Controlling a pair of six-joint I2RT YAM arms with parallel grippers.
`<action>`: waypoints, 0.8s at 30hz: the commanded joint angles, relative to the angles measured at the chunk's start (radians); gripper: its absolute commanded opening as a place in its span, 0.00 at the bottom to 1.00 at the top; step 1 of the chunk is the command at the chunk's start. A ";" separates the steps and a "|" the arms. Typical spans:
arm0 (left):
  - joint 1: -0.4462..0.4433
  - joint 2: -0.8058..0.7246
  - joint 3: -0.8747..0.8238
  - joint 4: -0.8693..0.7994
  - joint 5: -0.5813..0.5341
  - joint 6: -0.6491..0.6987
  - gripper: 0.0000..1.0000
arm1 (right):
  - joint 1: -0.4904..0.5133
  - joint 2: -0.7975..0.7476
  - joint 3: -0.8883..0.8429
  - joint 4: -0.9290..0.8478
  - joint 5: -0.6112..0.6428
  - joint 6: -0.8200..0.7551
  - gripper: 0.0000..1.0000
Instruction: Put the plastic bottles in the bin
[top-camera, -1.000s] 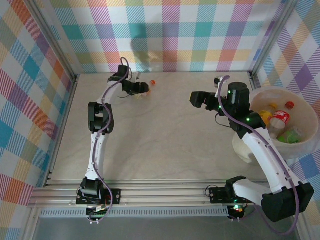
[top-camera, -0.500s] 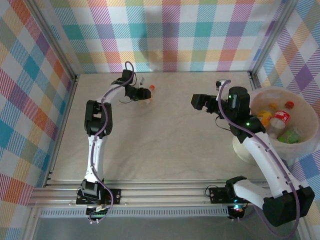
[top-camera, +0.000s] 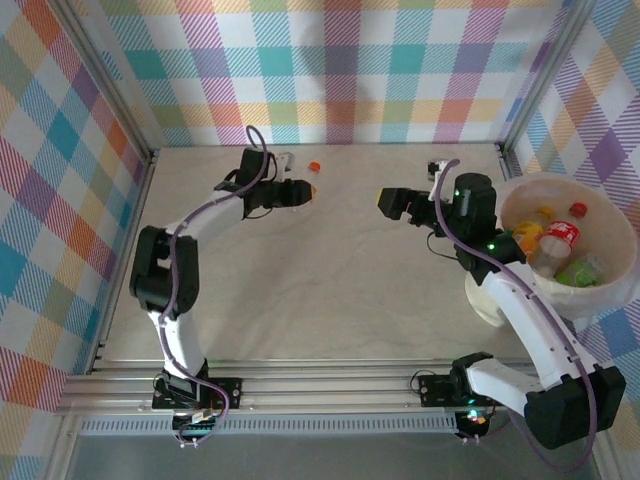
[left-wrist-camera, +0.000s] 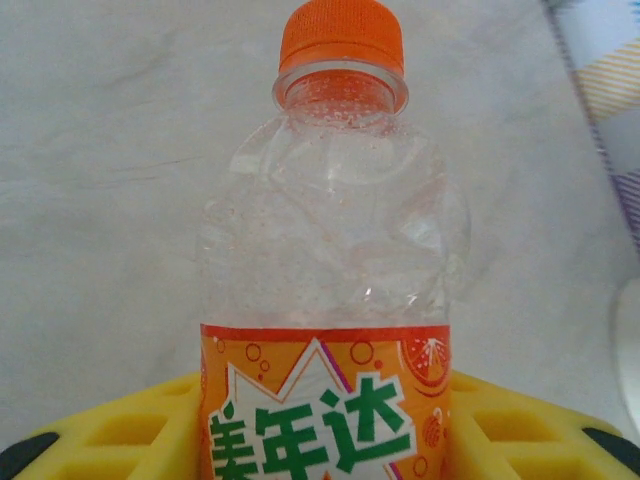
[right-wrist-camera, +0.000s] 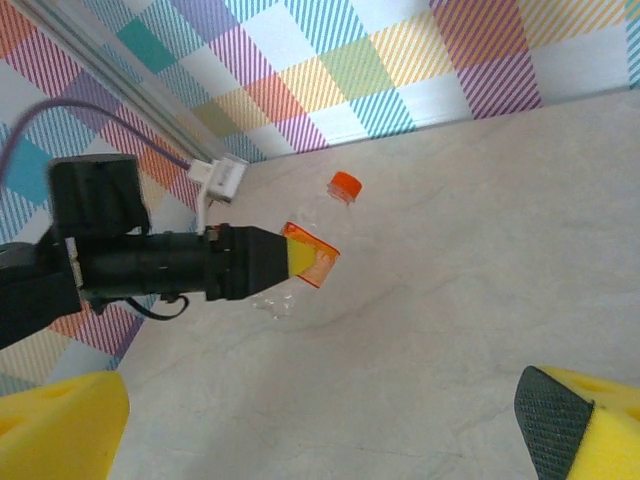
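The job looks nearly finished: the bin at the right edge of the table already holds several bottles, among them a yellow one, a red-labelled one and a green one, lying in a heap on its near side. One more bottle, clear with an orange cap and an orange label, is clamped by its labelled lower half between the yellow pads of the left gripper, with its cap pointing away from the arm towards the back wall. It sits at the far left-centre of the table, and from the right wrist view it seems to hang well clear of the surface, though that is hard to tell for sure. As far as the top view goes, it looks to be the last bottle outside the bin, so what is left is to carry it across and drop it in. The right gripper hangs over the middle of the table with its jaws spread wide and nothing in them. That arm stands between the held bottle and the bin, with its forearm close to the bin's rim, so the straight way is crowded. The middle and near part of the table offers free room, while the back wall is close behind the bottle
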 joint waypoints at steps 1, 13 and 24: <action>-0.046 -0.144 -0.092 0.102 -0.018 -0.047 0.46 | 0.008 0.017 0.008 0.047 -0.058 0.055 1.00; -0.244 -0.444 -0.295 0.229 -0.067 -0.113 0.47 | 0.008 0.115 0.107 0.089 -0.259 0.155 1.00; -0.348 -0.553 -0.303 0.210 -0.101 0.032 0.47 | 0.017 0.198 0.167 0.118 -0.411 0.178 1.00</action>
